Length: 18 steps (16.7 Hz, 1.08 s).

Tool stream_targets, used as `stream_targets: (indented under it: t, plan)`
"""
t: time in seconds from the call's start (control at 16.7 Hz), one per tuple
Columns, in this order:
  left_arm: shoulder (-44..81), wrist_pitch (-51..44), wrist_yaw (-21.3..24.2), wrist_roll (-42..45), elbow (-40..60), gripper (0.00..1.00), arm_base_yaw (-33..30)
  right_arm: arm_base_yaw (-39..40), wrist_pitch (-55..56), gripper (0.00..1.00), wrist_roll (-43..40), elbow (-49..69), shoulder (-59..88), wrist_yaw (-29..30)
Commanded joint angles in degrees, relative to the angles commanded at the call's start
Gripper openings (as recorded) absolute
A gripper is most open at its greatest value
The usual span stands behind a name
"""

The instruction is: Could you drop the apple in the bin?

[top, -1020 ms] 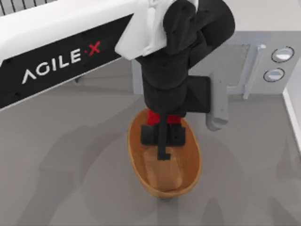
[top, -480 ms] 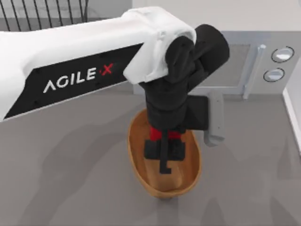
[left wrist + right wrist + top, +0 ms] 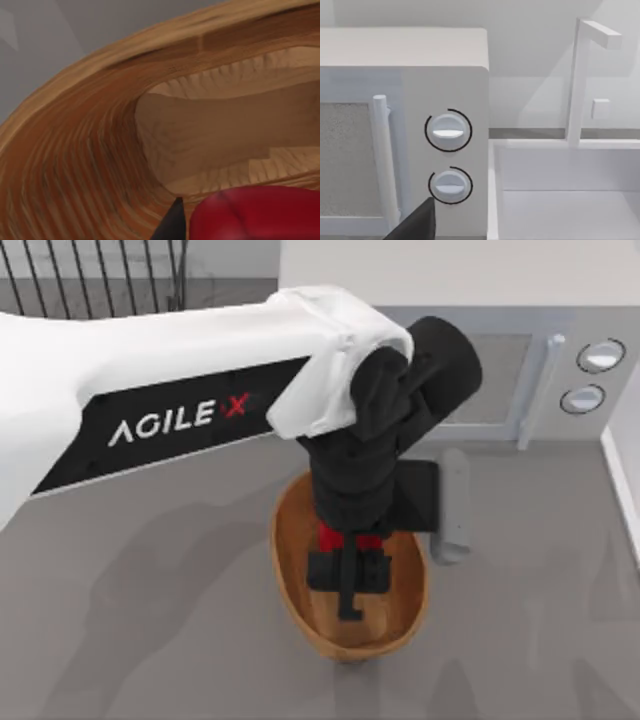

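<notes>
Top view — left gripper (image 3: 348, 585) holds one apple (image 3: 349, 538) over one bin (image 3: 293, 540).

We are seeing a bright red apple (image 3: 348, 538) against the orange-brown bin (image 3: 292, 570), whose ribbed walls are showing darker streaks and whose flat bottom is looking paler tan. Our left arm (image 3: 180, 390) is showing white with a black panel carrying white letters and a red X; its gripper (image 3: 347, 585) is showing black. The table (image 3: 140, 620) is looking plain grey. The microwave (image 3: 405, 100) is showing pale grey with a speckled door and black-ringed knobs.
</notes>
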<state>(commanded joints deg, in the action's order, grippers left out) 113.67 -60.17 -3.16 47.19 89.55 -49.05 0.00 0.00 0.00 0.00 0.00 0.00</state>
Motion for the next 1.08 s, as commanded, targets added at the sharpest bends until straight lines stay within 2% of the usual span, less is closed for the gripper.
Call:
stream_targets:
  t: [0.72, 1.08]
  plan:
    - [0.00, 0.00, 0.00, 0.00, 0.00, 0.98, 0.00, 0.00, 0.00, 1.00, 0.00, 0.00, 0.00, 0.00]
    - [0.00, 0.00, 0.00, 0.00, 0.00, 1.00, 0.00, 0.00, 0.00, 1.00, 0.00, 0.00, 0.00, 0.00]
